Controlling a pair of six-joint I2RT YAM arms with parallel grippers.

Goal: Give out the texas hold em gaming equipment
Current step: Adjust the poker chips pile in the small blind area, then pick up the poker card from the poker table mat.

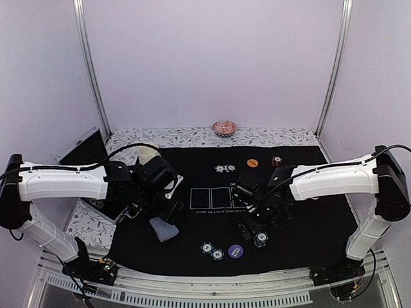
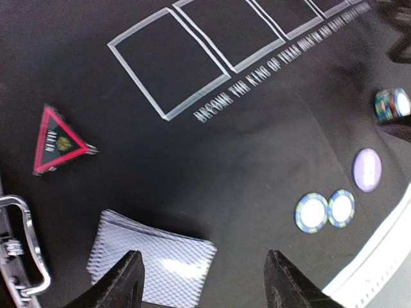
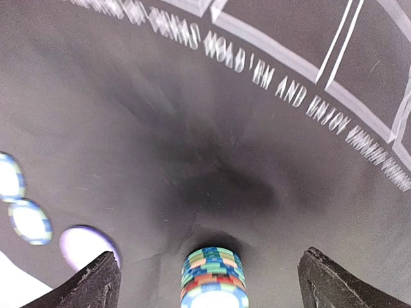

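- Mat (image 1: 308,231): black felt, white-outlined card boxes. White print reads "BECOME THE KING OF TEXAS HOLD 'EM AND ENJOY"; the rest is cut off.
- L gripper (image 2: 204,269): fingers apart, nothing clamped. It hangs over the card deck (image 2: 154,263), which is near-left on the mat. Deck backs are blue-grey w/ a fine diamond lattice, cards slightly fanned. The left finger overlaps the deck edge in view; can't tell if it touches.
- R gripper (image 3: 210,256): fingers wide apart. Chip stack (image 3: 214,277) stands between them w/ a gap on each side, near-right on the mat. Stack edges are striped blue/green/orange/red, top face white.
- Triangle (image 2: 56,139): black w/ red outline, flat on the mat left of the boxes. Its lettering is too blurred to read.
- 2 flat chips (image 2: 325,210): side by side at the near edge, white faces, blue-green striped rims. Round purple button (image 2: 367,169) sits just right of them.
- Far side: orange button (image 1: 252,163), w/ more chips (image 1: 225,169) to its left.
- Pink ruffled dish (image 1: 225,127) sits off the mat at the far edge, on leaf-print cloth.
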